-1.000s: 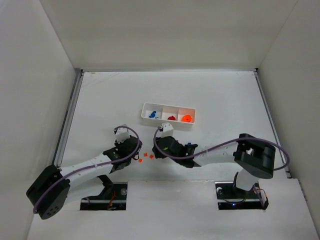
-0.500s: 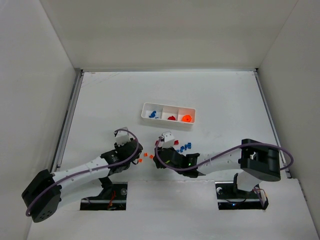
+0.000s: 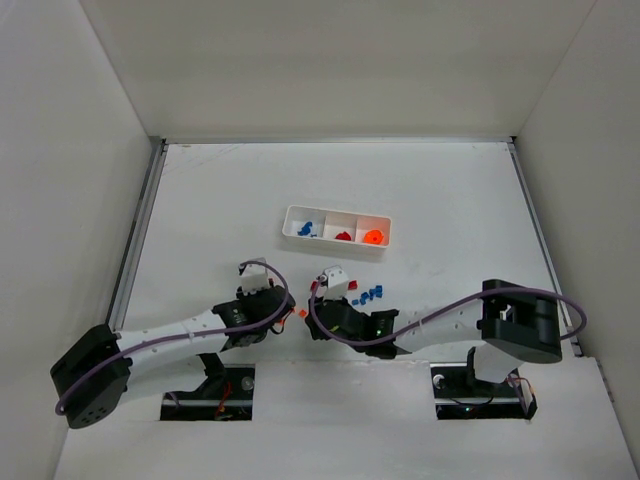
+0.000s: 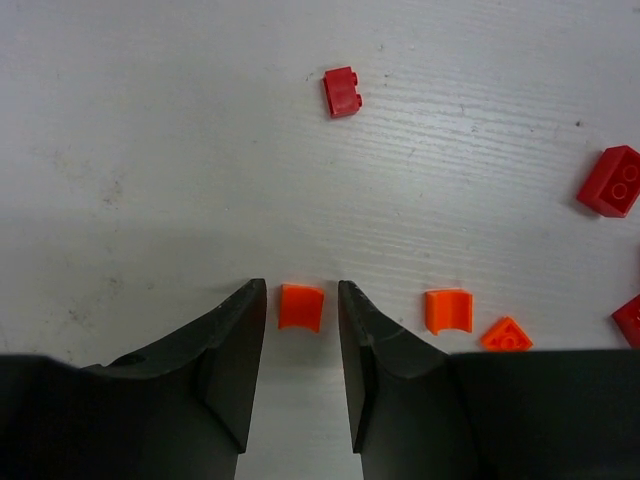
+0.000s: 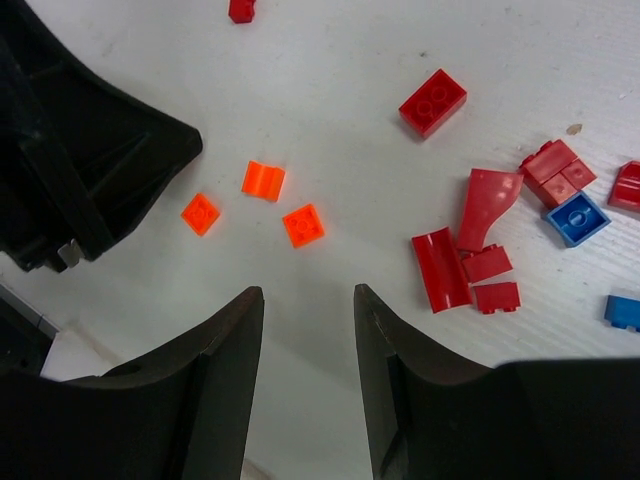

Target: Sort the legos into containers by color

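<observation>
Both arms are reaching in low near the bottom middle of the top view. The white tray (image 3: 287, 228) is sitting up above them, well apart from the loose bricks. Its left compartment is holding blue pieces (image 3: 306, 229), the middle one red (image 3: 343, 236), and the right one a bigger orange piece (image 3: 372, 237).

In the left wrist view, the left fingers (image 4: 232, 345) are spread and straddling a small curved orange brick (image 4: 301, 306) lying on the worktop (image 4: 180, 150). There's a thin sliver of gap showing on each side, so they aren't pinching it. Just right of that, a second curved orange piece (image 4: 448, 311) and a little orange wedge (image 4: 506, 335) are lying side by side. A small red brick (image 4: 342, 92) is sitting near the top middle, and a chunkier red one (image 4: 610, 181) is poking in at the right edge.

The right fingers (image 5: 215, 380) are spread too, hanging over bare worktop with nothing between them. Above them, three orange bits (image 5: 303, 225) are lying close together. A jumble of red pieces (image 5: 440, 268) is spreading out to the right, with a blue brick (image 5: 577, 218) mixed in. A few blue bricks (image 3: 370, 295) are also showing beside the right wrist in the top view.
</observation>
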Motion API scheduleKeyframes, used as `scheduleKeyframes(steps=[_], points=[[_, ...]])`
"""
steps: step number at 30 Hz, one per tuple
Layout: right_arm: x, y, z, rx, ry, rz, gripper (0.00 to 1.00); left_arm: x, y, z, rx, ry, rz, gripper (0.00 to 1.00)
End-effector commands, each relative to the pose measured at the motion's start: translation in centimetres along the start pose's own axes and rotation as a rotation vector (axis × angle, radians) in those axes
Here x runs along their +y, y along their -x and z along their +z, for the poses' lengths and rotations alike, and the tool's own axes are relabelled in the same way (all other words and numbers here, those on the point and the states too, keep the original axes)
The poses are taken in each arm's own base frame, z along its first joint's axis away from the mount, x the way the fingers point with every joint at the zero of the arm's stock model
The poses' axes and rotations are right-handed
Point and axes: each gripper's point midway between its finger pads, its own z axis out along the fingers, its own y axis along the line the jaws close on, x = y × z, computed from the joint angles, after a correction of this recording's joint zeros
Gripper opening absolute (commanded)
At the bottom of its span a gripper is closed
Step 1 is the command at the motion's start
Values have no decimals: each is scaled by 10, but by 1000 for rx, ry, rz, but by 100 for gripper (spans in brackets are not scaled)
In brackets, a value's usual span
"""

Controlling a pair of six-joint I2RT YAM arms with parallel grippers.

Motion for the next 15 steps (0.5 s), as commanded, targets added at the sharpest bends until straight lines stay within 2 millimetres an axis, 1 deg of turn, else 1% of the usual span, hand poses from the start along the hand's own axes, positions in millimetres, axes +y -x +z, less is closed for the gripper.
scheduleKeyframes(steps=[1,6,9,12,15], points=[[19,13,-7,-60,46,39,47,-1,15,-1,-41,22,-25,31],[24,8,-6,-56,46,39,47,-2,9,2,-18,23,-1,26],[24,7,-3,-57,40,36,47,-4,7,2,-11,17,2,20],[29,8,1,-63,48,29,47,-4,14,0,-25,6,-26,13],[35,17,5,-81,55,17,47,-9,32,-6,-67,-28,-70,11]])
